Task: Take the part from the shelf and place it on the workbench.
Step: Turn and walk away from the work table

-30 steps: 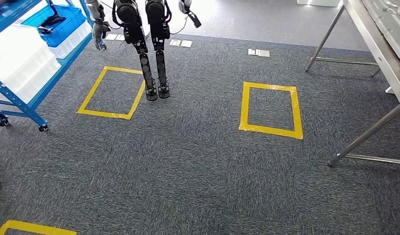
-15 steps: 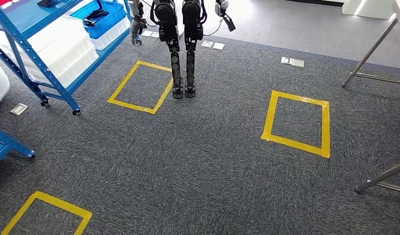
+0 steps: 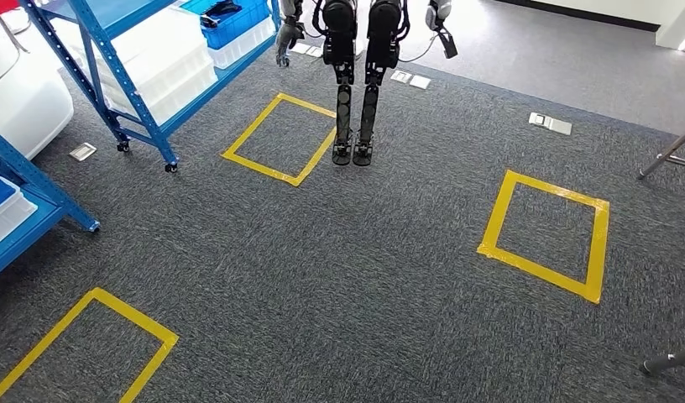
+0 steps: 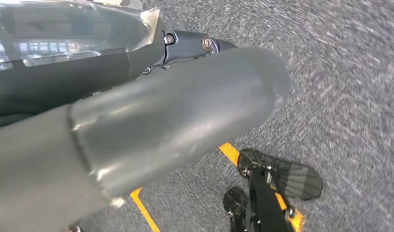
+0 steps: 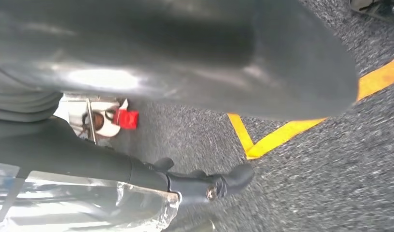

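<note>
Presently, reading the head view from left to right: the blue shelf is standing at ten o'clock, carrying white bins on a lower level and a blue bin at about eleven o'clock. The part is lying inside that blue bin, on the shelf. It is showing as a small, dark, irregular piece, too small here for finer detail. Judged by its look, it is likely rigid and light, and not fragile. A hold across its narrowest section, lifting straight up out of the bin, appears the sound approach.

Dark robot legs are standing at twelve o'clock, just beside the corner of a yellow taped square. A second taped square is lying at three o'clock, and a metal leg, probably the workbench's, is entering past it at two o'clock.

The left hand is hanging over the carpet. Whether its fingers are apart or together I cannot tell. The right hand is likewise hanging above the carpet, its fingers equally unreadable. No part is seen in either.
</note>
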